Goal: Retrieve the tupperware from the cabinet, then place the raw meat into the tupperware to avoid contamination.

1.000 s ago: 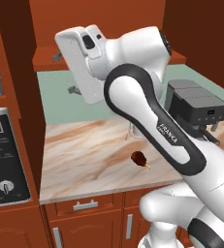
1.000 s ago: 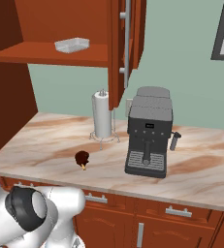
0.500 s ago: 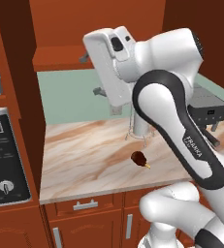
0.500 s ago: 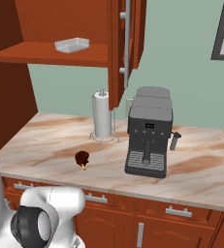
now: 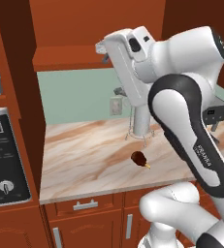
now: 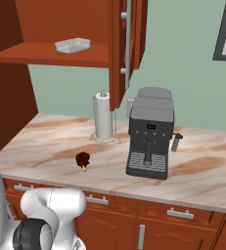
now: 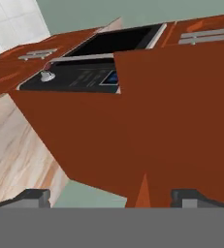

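On the marble table [image 6: 46, 146], the meat [image 6: 82, 159] lies alone near the front edge, its tan bone end pointing toward the camera, well apart from the paper-towel roll [image 6: 103, 116] behind it and the coffee machine [image 6: 150, 133] to the right. It looks like a soft, probably slippery lump, best pinched across its thick dark body and not by the thin bone.

Above and farther back, the cabinet [image 6: 126, 39] stands open, its door swung out with the long silver handle edge-on. The tupperware [image 6: 73, 45] rests on the open shelf [image 6: 46, 54], toward its front and left of the door. It appears light, stiff and thin-walled; a hold over one long rim, one finger inside and one outside, seems the likeliest way to lift it without tipping.

The arm is raised to shelf height, with the end effector [image 7: 111, 196] aimed along red-brown panels beneath the shelf. Its two dark tips sit wide apart with nothing between them.
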You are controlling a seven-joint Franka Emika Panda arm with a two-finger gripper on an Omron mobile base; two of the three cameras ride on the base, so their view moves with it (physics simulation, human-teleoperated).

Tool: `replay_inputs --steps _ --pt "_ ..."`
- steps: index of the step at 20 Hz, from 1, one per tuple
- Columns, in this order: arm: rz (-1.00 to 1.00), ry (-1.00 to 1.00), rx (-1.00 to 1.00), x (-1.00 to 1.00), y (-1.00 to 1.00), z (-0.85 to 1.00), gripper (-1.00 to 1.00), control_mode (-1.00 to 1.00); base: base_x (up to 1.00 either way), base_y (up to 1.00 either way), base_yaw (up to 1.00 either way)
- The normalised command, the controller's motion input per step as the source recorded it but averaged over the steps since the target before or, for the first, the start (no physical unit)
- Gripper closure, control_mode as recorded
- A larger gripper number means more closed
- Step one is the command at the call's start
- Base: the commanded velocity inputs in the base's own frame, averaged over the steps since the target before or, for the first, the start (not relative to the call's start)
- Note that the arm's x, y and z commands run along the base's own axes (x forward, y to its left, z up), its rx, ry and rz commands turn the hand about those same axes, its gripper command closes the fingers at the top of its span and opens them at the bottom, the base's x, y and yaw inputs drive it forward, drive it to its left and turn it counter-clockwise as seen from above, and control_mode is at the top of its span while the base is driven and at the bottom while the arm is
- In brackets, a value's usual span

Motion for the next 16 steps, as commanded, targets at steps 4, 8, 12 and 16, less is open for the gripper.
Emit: replay_inputs --steps 4,8,12,16 --pt "-0.16 0.0 -0.03 0.1 -0.38 -0.07 -1.0 -1.0 0.0 0.0 0.0" --pt "-0.23 0.0 0.0 0.08 -0.3 0.0 -1.0 -1.0 0.0 0.0 0.0" --pt "-0.33 0.0 0.07 0.0 -0.13 0.0 -1.0 -1.0 0.0 0.0 0.0" --pt "-0.36 0.0 0.1 0.0 -0.12 -0.01 -1.0 -1.0 0.0 0.0 0.0"
